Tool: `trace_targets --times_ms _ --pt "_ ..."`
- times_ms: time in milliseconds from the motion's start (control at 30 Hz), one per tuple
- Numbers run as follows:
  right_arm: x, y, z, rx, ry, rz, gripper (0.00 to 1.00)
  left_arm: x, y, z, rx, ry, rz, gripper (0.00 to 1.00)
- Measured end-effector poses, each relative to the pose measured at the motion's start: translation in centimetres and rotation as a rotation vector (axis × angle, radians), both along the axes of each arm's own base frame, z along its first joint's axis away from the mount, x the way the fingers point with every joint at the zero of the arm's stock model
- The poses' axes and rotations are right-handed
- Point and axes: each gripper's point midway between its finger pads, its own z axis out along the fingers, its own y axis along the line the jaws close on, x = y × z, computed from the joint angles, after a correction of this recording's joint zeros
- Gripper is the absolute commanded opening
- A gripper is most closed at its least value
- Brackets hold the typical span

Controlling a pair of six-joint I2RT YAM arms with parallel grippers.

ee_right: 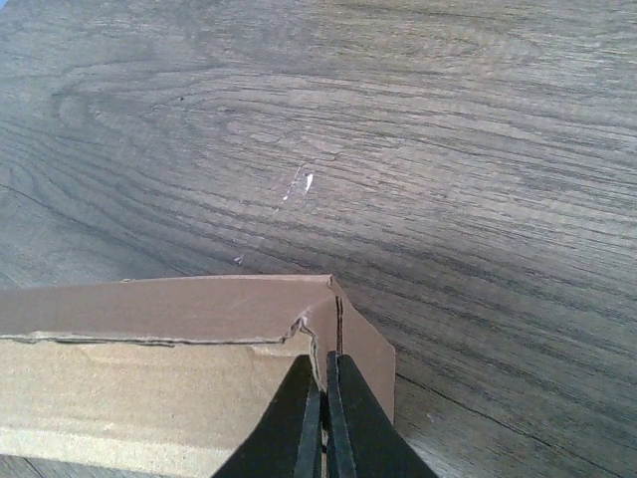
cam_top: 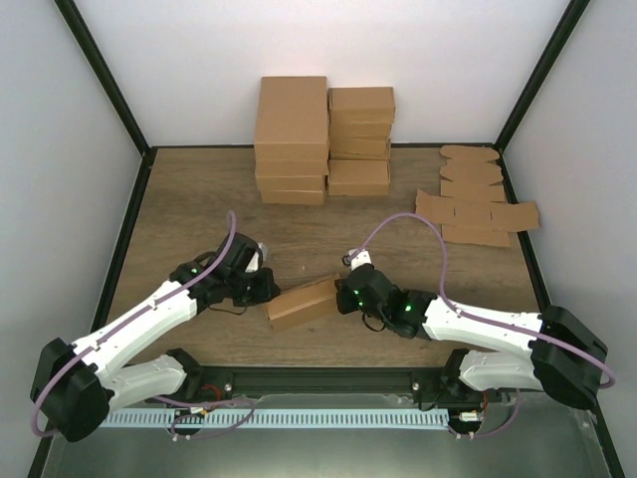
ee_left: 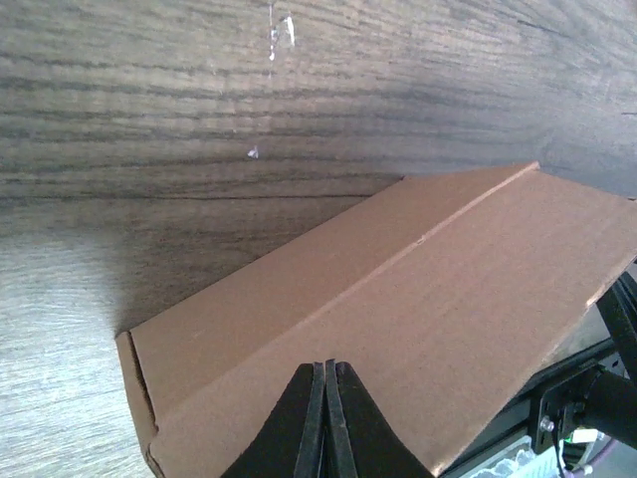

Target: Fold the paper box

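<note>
The paper box point(cam_top: 304, 304) lies folded into a shallow brown carton on the wooden table, between both arms. My left gripper point(cam_top: 267, 290) is at its left end. In the left wrist view that gripper point(ee_left: 325, 363) is shut, its tips resting against the box's broad face point(ee_left: 448, 289) with nothing between them. My right gripper point(cam_top: 345, 296) is at the box's right end. In the right wrist view it point(ee_right: 322, 358) is shut on the thin end wall of the box point(ee_right: 149, 368), by a torn-looking corner.
Stacked ready-made brown cartons point(cam_top: 323, 139) stand at the back centre. Several flat brown blanks point(cam_top: 476, 204) lie at the back right. A black frame rail point(cam_top: 318, 376) runs along the table's near edge, and white walls enclose the sides.
</note>
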Motion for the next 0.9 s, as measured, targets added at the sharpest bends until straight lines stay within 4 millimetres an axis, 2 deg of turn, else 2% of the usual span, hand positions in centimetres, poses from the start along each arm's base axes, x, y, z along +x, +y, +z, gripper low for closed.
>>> trace_targets --times_ms 400,700,900 --pt "-0.3 -0.5 0.0 -0.04 0.013 0.004 0.03 -0.7 -0.4 -0.3 -0.051 0.021 -0.011 0.04" --pt "-0.9 -1.3 -0.5 -0.086 0.033 0.019 0.2 -0.9 -0.8 -0.3 -0.062 0.024 -0.028 0.04" --pt "-1.3 -2.1 -0.5 -0.125 0.045 0.025 0.37 -0.9 -0.8 -0.7 -0.044 0.027 -0.047 0.13"
